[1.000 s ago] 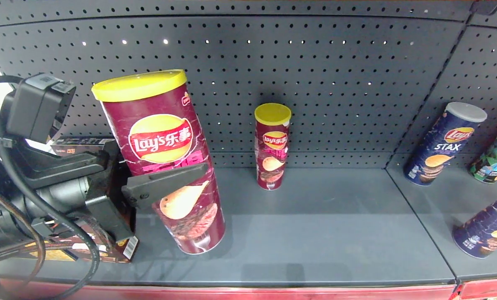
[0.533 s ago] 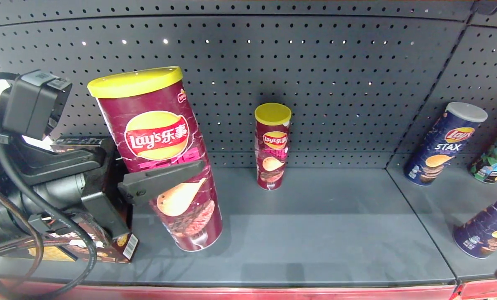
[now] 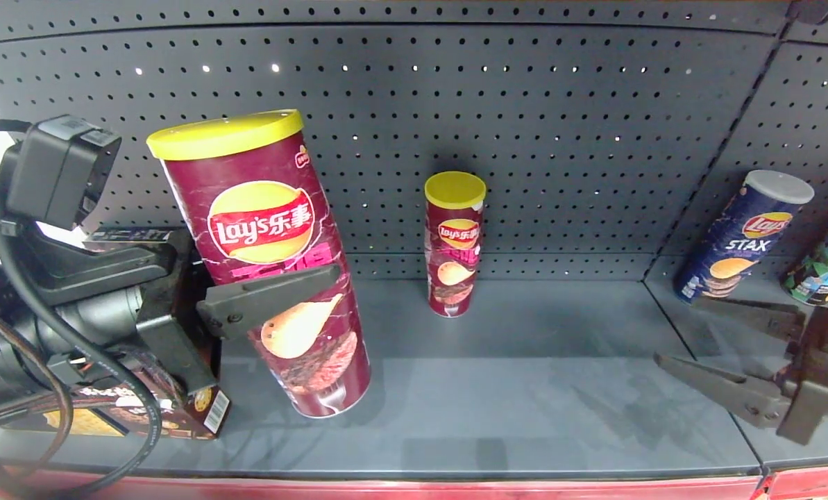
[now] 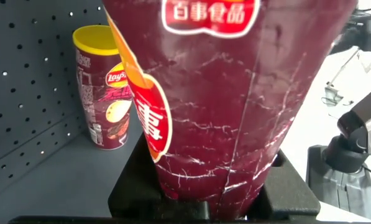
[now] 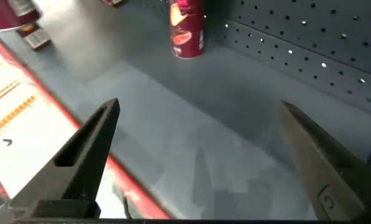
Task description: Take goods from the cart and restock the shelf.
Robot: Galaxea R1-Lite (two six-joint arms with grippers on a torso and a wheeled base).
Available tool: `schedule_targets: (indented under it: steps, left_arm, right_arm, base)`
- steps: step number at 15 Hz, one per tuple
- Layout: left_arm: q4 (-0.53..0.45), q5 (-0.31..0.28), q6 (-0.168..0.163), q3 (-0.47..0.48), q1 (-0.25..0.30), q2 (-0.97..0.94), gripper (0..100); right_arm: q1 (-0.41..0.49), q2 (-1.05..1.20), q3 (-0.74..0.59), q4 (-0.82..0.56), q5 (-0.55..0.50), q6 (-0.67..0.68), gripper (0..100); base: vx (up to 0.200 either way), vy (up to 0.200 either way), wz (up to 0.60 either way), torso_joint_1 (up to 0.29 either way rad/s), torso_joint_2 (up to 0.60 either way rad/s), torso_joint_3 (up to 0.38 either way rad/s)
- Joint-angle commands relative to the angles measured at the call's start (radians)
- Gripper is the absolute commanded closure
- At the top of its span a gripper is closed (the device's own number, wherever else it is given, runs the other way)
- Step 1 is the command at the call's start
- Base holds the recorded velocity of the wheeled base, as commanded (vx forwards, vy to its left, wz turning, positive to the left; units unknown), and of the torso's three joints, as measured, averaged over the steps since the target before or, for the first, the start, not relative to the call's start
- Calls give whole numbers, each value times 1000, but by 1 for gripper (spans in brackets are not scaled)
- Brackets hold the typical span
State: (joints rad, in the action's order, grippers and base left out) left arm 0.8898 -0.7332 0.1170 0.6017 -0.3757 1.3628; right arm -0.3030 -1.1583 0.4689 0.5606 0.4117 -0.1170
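A tall maroon chip can [image 3: 268, 257] with a yellow lid leans at the left of the grey shelf [image 3: 525, 389], its base low over the shelf floor. My left gripper [image 3: 275, 298] is shut on its middle; the same can [image 4: 222, 93] looms close in the left wrist view. A second, matching can [image 3: 454, 243] stands upright against the pegboard at the middle, also seen as a can [image 4: 104, 87] and a can [image 5: 186, 28] from the wrists. My right gripper [image 3: 677, 330] hangs open over the shelf's right part, with nothing between its fingers [image 5: 86, 155].
A dark snack box [image 3: 178, 417] lies at the shelf's left front, behind my left gripper. Blue chip cans [image 3: 740, 236] and a green can [image 3: 826, 271] stand in the adjoining bay at the right. Bare shelf floor lies between the held can and my right gripper.
My right gripper has come into view from the lower right, open, over the shelf's right part. The left gripper and its can shifted slightly left, then held still.
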Motion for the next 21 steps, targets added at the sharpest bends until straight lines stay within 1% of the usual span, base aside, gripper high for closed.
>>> schedule_targets:
  steps: [1,2,3,4,5,7,8,9,11,12,14,17,21]
  left_arm:
    - [1,-2,0,0,0,4,100]
    - [1,-2,0,0,0,6,100]
    - [1,-2,1,0,0,6,100]
    - [1,-2,1,-2,0,4,100]
    - [1,-2,1,-2,0,4,100]
    - [0,-2,1,-2,0,2,100]
    - [0,-3,1,-2,-2,2,100]
    - [0,-3,1,0,-2,2,100]
    - [0,-5,3,-2,0,2,100]
    - [1,-5,9,0,0,4,100]
    - [9,-5,27,-2,0,4,100]
    - [11,-5,29,-5,0,1,100]
    - [12,-3,29,1,0,1,100]
  right_arm:
    - [7,-270,163,70,-1,-9,0]
    - [5,-339,218,122,7,-10,0]
    - [-1,-376,254,145,13,-10,0]
    - [-11,-442,327,159,67,-12,0]
    - [-13,-485,376,159,119,-13,0]
    - [-18,-551,458,147,125,-20,0]
    - [-28,-597,513,145,176,-21,0]
    - [-38,-615,537,145,239,-21,0]
    - [-54,-636,554,145,338,-23,0]
    - [-53,-664,562,165,466,-35,0]
    - [-48,-699,588,193,569,-50,0]
    - [-53,-768,660,197,599,-52,0]
    - [-56,-848,740,197,596,-53,0]
  base:
    - [0,0,0,0,0,0]
    - [0,0,0,0,0,0]
    - [0,0,0,0,0,0]
    - [0,0,0,0,0,0]
    - [0,0,0,0,0,0]
    - [0,0,0,0,0,0]
    - [0,0,0,0,0,0]
    - [0,0,0,0,0,0]
    - [0,0,0,0,0,0]
    - [0,0,0,0,0,0]
    - [0,0,0,0,0,0]
    - [0,0,0,0,0,0]
    - [0,0,0,0,0,0]
